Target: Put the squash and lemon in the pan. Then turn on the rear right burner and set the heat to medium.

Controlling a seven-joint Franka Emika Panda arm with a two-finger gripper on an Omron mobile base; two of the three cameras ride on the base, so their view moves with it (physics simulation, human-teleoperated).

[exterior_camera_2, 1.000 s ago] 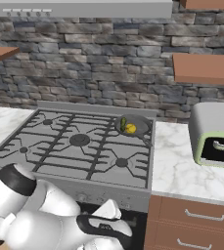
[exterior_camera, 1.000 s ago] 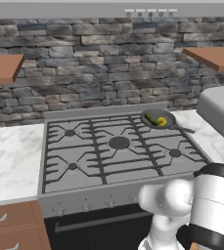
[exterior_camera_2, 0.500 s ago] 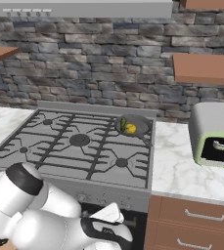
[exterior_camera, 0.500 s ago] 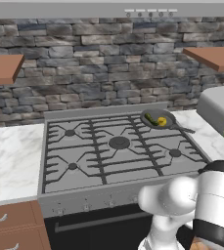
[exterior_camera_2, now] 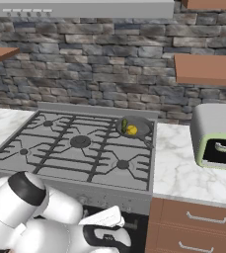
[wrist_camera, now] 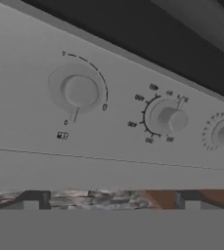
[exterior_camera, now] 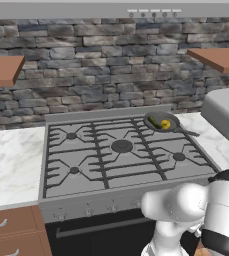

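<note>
The rear right burner is covered by the pan, at the far right corner of the stove. Nearest, low before the stove front, the gripper is wide open and holds nothing, close to the knobs. Far back, the squash and the lemon lie inside the pan, touching.
</note>
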